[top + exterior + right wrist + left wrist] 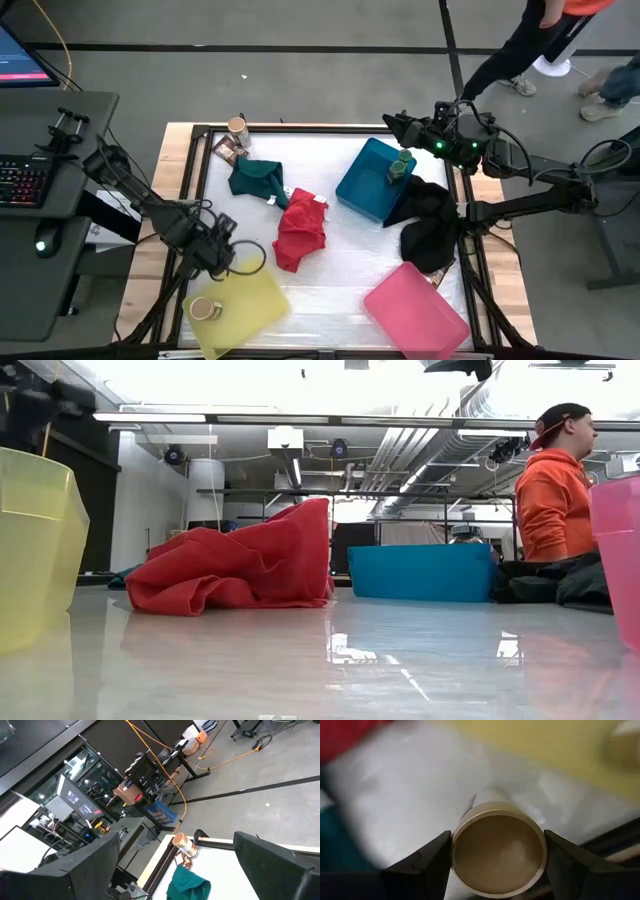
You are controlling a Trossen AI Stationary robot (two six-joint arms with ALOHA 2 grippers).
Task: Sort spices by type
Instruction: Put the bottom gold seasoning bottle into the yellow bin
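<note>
The left pincer, closed on a tan-lidded jar, hangs beside the yellow tray for grouping with the jar inside; the right pincer waits open and empty.

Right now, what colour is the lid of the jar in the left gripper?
Tan, clearest in the left wrist view: jar between the left gripper fingers.

High view looks down; low view level (both see red cloth).
</note>
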